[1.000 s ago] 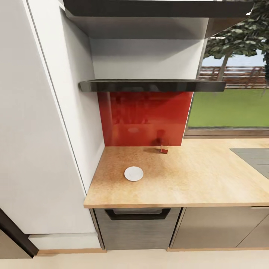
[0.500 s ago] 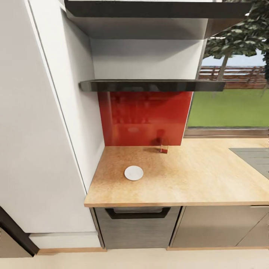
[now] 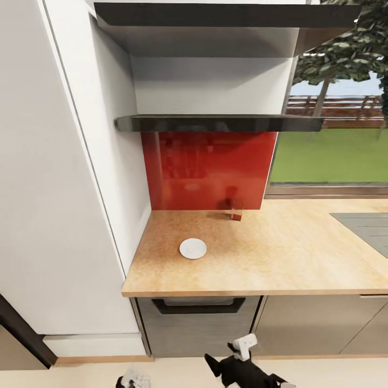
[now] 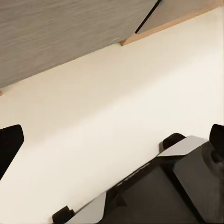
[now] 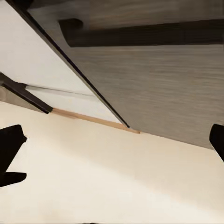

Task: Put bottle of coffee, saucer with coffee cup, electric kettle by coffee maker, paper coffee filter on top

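Note:
The white saucer [image 3: 193,248] lies on the light wood countertop [image 3: 280,258], towards its left end. The thin dark kitchen shelf [image 3: 218,123] hangs above the red backsplash, seen edge-on, so its top is hidden. The coffee maker, bottle of coffee, paper coffee filter, coffee cup and electric kettle are out of view. My right arm [image 3: 240,366] and left arm [image 3: 132,381] reach up into the bottom of the head view, below the counter front. The left gripper [image 4: 112,140] and right gripper [image 5: 112,149] are both open over the pale floor, holding nothing.
A small clear and red item [image 3: 236,211] stands against the red backsplash [image 3: 210,170]. A grey drawer front with a black handle [image 3: 198,307] sits under the counter. A tall white panel [image 3: 59,188] bounds the left. A grey inset panel [image 3: 366,226] lies at the counter's right.
Both arms have come up into the bottom of the head view, where none showed before. The view has shifted very slightly; the saucer has not moved on the counter.

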